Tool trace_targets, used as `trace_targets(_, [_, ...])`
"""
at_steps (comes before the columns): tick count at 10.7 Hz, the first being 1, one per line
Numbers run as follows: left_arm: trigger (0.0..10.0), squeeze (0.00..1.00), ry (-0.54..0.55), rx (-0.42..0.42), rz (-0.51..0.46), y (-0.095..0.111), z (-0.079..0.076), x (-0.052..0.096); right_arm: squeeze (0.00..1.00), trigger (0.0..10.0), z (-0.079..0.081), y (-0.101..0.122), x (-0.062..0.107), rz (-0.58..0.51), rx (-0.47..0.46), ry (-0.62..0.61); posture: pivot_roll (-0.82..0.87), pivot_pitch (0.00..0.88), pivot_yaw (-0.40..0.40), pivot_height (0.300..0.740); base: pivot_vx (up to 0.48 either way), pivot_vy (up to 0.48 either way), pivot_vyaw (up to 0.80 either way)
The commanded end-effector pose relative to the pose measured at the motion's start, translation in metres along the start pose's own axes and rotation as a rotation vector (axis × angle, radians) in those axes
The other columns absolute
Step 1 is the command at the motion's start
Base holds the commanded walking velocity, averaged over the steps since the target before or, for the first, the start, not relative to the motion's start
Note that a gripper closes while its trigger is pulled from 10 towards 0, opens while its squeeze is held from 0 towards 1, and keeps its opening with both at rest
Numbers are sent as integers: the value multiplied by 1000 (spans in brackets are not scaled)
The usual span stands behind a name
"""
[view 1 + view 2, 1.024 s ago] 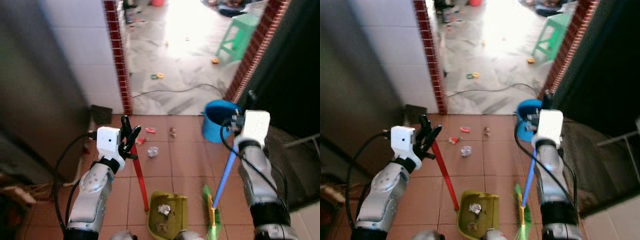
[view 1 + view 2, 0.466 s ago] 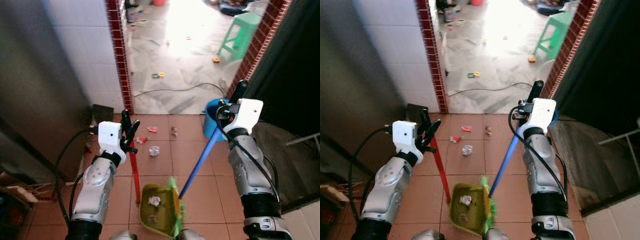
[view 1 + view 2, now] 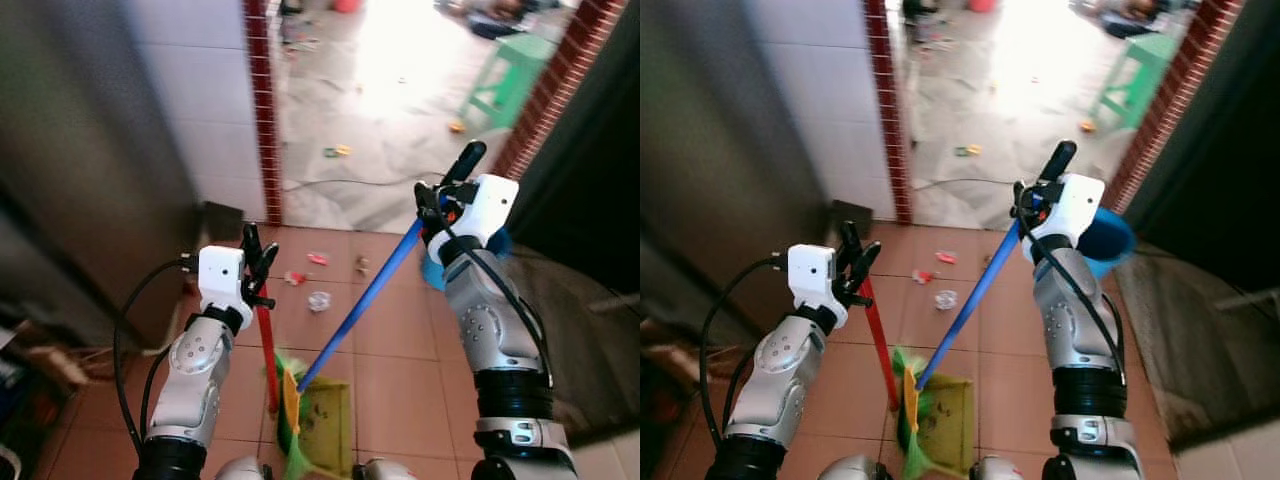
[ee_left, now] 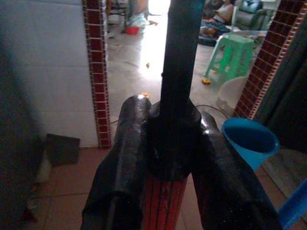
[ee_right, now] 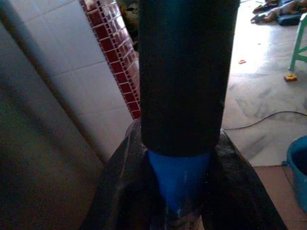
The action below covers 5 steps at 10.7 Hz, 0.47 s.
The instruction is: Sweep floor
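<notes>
Terracotta floor tiles (image 3: 400, 330) carry scattered litter (image 3: 319, 300). Left gripper (image 3: 254, 272) clamps the red-handled green dustpan (image 3: 322, 425) upright to catch debris; right gripper (image 3: 436, 203) grips the blue-handled green broom (image 3: 365, 297), slanted so bristles meet the pan.
</notes>
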<state>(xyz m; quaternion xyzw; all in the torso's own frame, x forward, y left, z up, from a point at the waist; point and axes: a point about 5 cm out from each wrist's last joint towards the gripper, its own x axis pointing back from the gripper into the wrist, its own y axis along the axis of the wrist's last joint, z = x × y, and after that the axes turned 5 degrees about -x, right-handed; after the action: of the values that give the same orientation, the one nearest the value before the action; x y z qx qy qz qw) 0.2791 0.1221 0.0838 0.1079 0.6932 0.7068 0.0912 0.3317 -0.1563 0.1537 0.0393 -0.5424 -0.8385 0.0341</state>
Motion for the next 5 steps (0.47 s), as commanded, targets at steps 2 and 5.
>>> trace_targets(2, [10000,0,-13,3,-64,12,-4,-7,0,10000,9,21,-4,-67,18,66,-39,0,-10,740,0,0,0])
trace_targets(5, [10000,0,-9,1,-65,11,-4,-8,0,10000,13,36,-4,-99,74,140,-45,0,-10,740,0,0,0])
